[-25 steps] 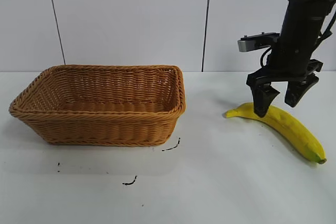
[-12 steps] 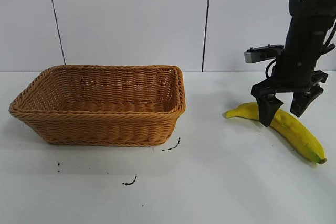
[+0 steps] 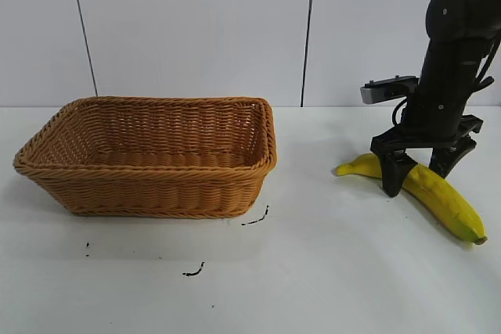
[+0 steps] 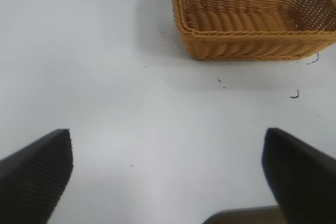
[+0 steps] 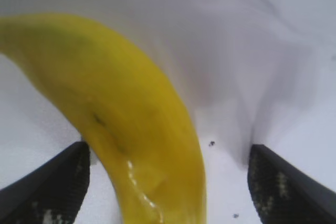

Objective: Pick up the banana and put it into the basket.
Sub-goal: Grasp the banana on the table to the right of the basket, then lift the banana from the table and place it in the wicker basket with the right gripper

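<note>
The yellow banana (image 3: 440,195) lies flat on the white table at the right, its stem end pointing toward the basket. My right gripper (image 3: 415,181) is down over the banana's stem half, one finger on each side. In the right wrist view the banana (image 5: 139,129) runs between the dark fingers (image 5: 58,182). One finger is close beside it and a strip of table shows before the other, so the gripper is open around it. The wicker basket (image 3: 149,187) stands to the left with nothing in it. My left gripper (image 4: 168,148) hangs open over bare table, away from the basket (image 4: 252,51).
A few small black marks (image 3: 254,219) dot the table in front of the basket. A white panelled wall (image 3: 196,29) closes the back. Bare table (image 3: 313,193) lies between the basket and the banana.
My right gripper has sunk lower around the banana and its fingers are still about as wide open as before. The banana and basket have not moved.
</note>
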Controlling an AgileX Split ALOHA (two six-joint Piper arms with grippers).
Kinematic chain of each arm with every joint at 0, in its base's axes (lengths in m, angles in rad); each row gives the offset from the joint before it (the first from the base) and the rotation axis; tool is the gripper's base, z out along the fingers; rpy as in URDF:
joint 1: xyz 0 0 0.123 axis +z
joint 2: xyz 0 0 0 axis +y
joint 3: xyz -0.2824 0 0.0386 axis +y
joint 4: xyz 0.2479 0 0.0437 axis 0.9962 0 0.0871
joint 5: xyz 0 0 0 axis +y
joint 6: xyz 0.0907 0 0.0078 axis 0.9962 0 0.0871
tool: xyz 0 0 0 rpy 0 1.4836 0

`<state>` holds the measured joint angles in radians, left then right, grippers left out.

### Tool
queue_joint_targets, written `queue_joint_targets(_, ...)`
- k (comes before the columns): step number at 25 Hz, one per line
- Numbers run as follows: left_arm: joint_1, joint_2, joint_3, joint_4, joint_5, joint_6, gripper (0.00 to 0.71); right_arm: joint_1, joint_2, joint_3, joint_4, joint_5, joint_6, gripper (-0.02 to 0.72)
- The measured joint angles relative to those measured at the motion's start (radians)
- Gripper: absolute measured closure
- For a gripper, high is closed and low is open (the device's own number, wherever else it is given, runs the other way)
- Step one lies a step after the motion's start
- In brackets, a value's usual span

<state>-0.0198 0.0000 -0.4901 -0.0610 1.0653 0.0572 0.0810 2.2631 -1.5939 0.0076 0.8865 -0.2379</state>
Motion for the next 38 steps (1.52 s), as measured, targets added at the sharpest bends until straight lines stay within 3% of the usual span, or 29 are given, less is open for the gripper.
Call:
queue_joint_targets(5,0.000,0.000,0.000,0.000,0.000,0.000,0.015,0.000,-0.003,-0.073,-0.008,0.071,0.014,0.384)
queue_joint_targets(16,0.000,0.000,0.000,0.000,0.000,0.000,0.015,0.003,-0.086,-0.366,0.005,0.315,0.014,0.384)
queue_joint_targets(25,0.000,0.000,0.000,0.000,0.000,0.000,0.015,0.041,-0.086,-0.516,0.004,0.330,-0.015,0.384)
queue_joint_targets(34,0.000,0.000,0.000,0.000,0.000,0.000,0.015,0.245,-0.086,-0.623,-0.008,0.330,-0.140,0.384)
queue_joint_targets(38,0.000,0.000,0.000,0.000,0.000,0.000,0.015,0.339,-0.086,-0.637,-0.008,0.267,-0.202,0.384)
